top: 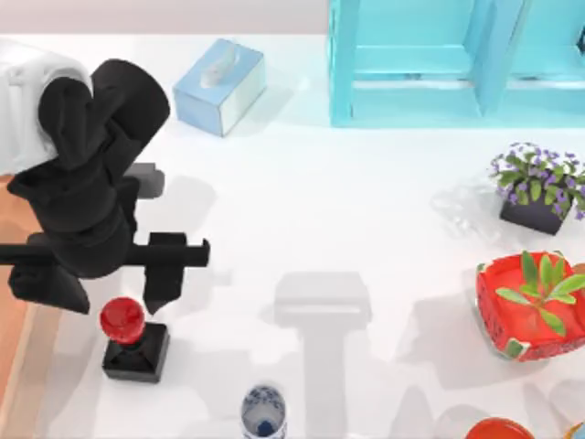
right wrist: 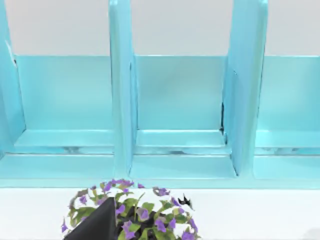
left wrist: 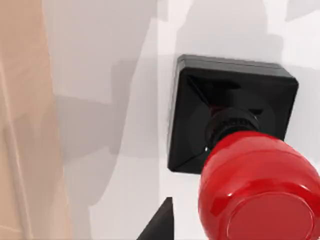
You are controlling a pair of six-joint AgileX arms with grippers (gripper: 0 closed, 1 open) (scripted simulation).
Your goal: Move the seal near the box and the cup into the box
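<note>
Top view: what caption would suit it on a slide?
Left arm's claw poised just above the red-knobbed seal, beside the wooden box; the cup waits nearby.

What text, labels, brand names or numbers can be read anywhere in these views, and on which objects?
None: no readable text in any view.
The seal has a plain red knob and black base.
The cup bears a blue floral pattern, no lettering.
The tissue box, the turquoise shelf unit and the red bowl carry no marks.
The left end effector, just above the seal, is unmarked black.
</note>
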